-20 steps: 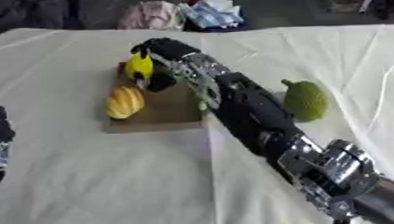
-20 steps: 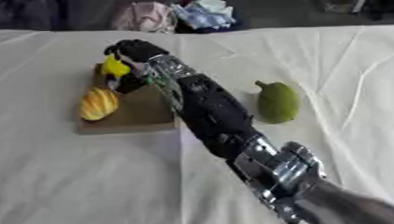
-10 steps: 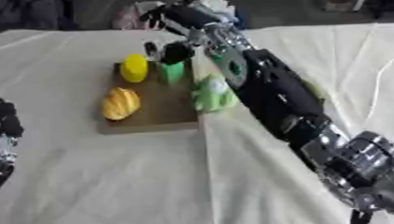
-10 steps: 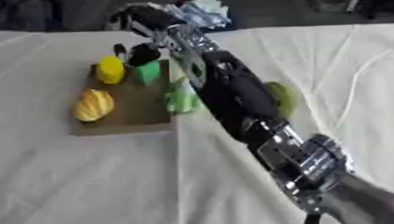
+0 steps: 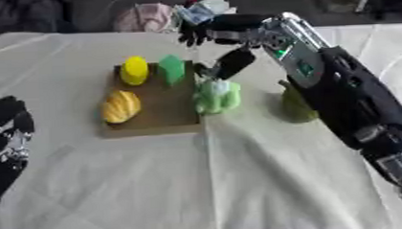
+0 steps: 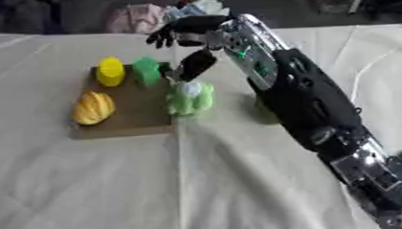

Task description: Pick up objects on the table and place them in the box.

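We've got the brown box (image 5: 154,120) on the white table (image 5: 198,183). Right hand (image 5: 222,34) hangs past the box's far right corner, fingers spread, empty. Left hand (image 5: 8,137) idles left of the box, fingers relaxed. Dark green fruit (image 5: 294,106) sits right of the box, light green object (image 5: 216,96) on its right edge, and the bread roll (image 5: 120,106), yellow object (image 5: 135,70) and green block (image 5: 171,69) inside.

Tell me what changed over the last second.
The right hand lifted off the brown board and drew back, fingers open, holding nothing; that uncovered the green block and pale green toy. Yellow piece, bread roll and left hand stayed put.
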Controlling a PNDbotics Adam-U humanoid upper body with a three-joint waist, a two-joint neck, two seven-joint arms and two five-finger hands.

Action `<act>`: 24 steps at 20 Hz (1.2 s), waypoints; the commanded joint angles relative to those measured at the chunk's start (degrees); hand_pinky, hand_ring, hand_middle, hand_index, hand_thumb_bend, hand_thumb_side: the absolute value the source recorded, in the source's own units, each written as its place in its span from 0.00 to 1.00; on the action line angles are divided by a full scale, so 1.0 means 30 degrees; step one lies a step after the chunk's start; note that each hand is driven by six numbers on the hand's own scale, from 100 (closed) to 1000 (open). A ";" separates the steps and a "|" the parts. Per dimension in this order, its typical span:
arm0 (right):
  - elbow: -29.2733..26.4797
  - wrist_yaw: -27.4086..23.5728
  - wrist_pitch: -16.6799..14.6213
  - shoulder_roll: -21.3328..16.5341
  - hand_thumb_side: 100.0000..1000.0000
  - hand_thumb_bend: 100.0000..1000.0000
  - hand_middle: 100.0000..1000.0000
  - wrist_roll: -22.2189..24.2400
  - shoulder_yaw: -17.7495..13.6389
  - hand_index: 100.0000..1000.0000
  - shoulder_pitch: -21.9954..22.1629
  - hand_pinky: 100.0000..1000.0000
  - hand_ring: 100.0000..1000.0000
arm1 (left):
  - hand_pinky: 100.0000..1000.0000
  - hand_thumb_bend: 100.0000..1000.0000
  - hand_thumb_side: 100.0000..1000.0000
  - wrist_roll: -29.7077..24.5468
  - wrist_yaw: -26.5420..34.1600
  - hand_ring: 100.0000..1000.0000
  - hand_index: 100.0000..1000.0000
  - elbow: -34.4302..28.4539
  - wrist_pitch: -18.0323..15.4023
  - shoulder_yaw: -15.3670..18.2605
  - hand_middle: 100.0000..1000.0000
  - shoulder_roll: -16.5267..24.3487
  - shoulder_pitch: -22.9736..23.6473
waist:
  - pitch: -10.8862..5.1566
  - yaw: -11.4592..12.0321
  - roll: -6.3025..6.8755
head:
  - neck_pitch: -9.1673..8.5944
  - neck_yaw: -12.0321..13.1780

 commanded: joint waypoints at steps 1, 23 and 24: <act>-0.0618 0.0122 -0.0364 -0.0558 0.51 0.14 0.87 0.1633 0.0172 0.99 0.0052 0.85 0.87 | 0.69 0.16 0.33 0.0090 -0.0022 0.80 0.78 -0.0160 -0.0011 0.0147 0.69 0.0323 -0.0090 | -0.0599 -0.0026 0.0045 | 0.0015 0.0099; 0.4611 0.9146 -0.1090 0.0936 0.38 0.25 0.83 -0.3302 -0.0879 0.90 0.0609 0.86 0.85 | 0.69 0.17 0.33 0.0103 -0.0034 0.80 0.79 -0.0111 0.0016 0.0160 0.69 0.0222 -0.0013 | -0.0563 -0.0035 0.0208 | -0.0027 0.0114; 0.4823 0.9322 -0.1048 0.1016 0.34 0.21 0.79 -0.3670 -0.0955 0.84 0.0601 0.85 0.83 | 0.69 0.16 0.33 0.0103 -0.0033 0.80 0.79 -0.0111 0.0016 0.0160 0.69 0.0217 -0.0012 | -0.0561 -0.0032 0.0217 | -0.0022 0.0117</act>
